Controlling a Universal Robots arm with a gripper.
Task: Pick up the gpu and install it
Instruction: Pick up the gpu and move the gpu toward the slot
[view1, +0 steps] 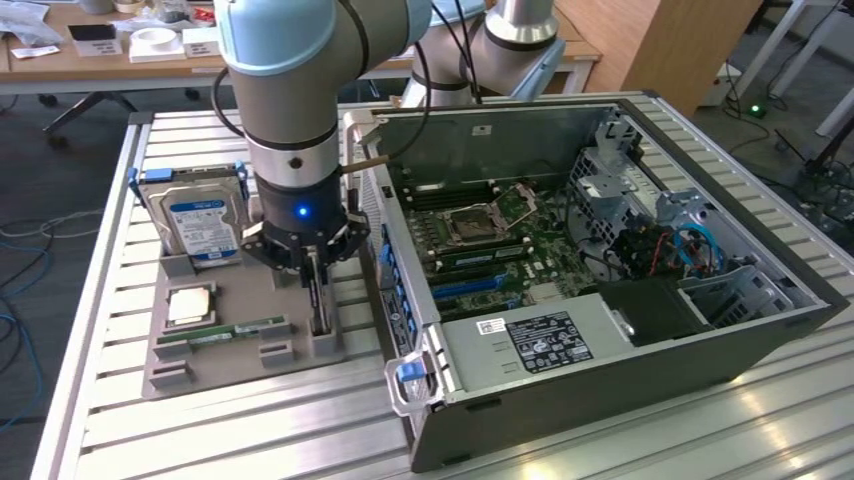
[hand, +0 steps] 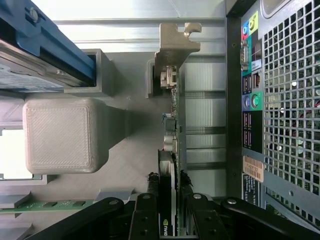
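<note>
**Fig. Grasp of the card.** The arm's black two-fingered gripper (hand: 169, 184) is clenched on the gpu (hand: 173, 125), a thin dark expansion card with a pale metal bracket (hand: 174, 44). The card stands on edge in a grey printed holder tray (view1: 220, 368), just beside the open black computer case (view1: 627, 300) on its rear-panel side. By judgement, a sound lift goes straight up out of the slot, with the pads square on both faces (a tilt could jam the card's lower edge). Tray and case rest on a ribbed aluminium table (view1: 200, 430). Beyond the case stands a wooden desk (view1: 40, 62) carrying small white items.
</note>
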